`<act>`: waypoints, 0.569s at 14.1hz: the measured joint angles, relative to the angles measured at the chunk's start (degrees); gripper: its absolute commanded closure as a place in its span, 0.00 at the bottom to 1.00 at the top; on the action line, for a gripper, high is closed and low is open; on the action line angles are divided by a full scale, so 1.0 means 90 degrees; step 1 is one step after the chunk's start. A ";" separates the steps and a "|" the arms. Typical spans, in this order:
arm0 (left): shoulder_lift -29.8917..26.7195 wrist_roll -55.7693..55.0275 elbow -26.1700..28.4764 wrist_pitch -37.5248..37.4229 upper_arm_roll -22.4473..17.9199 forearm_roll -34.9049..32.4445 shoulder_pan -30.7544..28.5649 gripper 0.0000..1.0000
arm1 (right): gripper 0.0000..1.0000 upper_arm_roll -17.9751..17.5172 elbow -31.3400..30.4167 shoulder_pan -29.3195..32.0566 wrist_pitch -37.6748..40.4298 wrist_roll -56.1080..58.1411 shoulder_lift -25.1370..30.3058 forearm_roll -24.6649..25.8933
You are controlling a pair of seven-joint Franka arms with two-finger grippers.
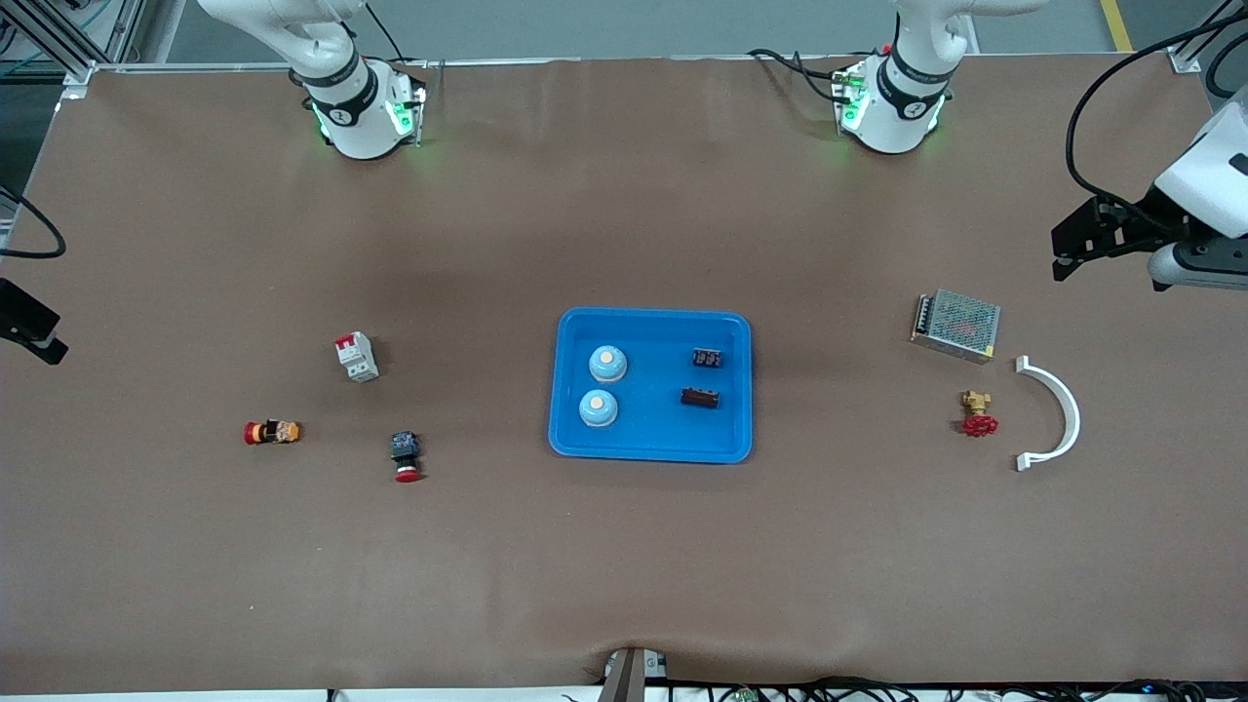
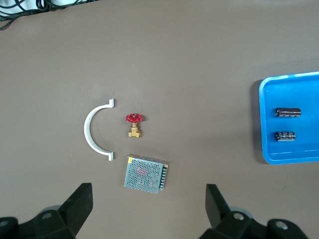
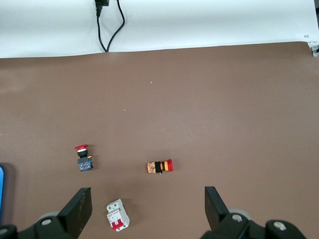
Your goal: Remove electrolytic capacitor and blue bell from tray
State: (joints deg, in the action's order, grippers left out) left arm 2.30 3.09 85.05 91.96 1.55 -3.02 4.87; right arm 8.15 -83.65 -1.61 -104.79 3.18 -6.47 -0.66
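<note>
Two light-blue bells (image 1: 607,364) (image 1: 598,409) sit in the blue tray (image 1: 651,454) at mid-table, on its side toward the right arm's end. Two dark capacitors (image 1: 708,358) (image 1: 700,398) lie in the same tray toward the left arm's end. The left wrist view also shows the capacitors (image 2: 288,112) (image 2: 285,135) in the tray (image 2: 264,124). My left gripper (image 1: 1065,253) (image 2: 148,206) hangs open and empty over the left arm's end of the table. My right gripper (image 1: 39,336) (image 3: 148,209) hangs open and empty over the right arm's end.
Toward the left arm's end lie a metal mesh power supply (image 1: 956,325), a red-handled brass valve (image 1: 977,413) and a white curved bracket (image 1: 1058,414). Toward the right arm's end are a white circuit breaker (image 1: 357,357), a red push button (image 1: 406,457) and an orange-red part (image 1: 271,432).
</note>
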 measured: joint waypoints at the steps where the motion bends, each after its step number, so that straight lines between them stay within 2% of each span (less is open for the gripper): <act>1: 0.0000 0.0000 -0.0001 0.0009 0.0004 -0.0015 0.0002 0.00 | 0.00 0.0000 0.0000 0.0000 0.0000 0.0000 0.0000 0.0000; 8: 0.0011 -0.0130 0.0014 -0.0017 0.0038 -0.0082 0.0064 0.00 | 0.00 0.0000 0.0000 0.0000 0.0000 0.0000 0.0000 0.0000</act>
State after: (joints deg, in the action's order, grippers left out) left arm 2.40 1.92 85.18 91.81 1.89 -3.76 5.44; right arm 8.15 -83.65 -1.61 -104.79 3.18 -6.47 -0.66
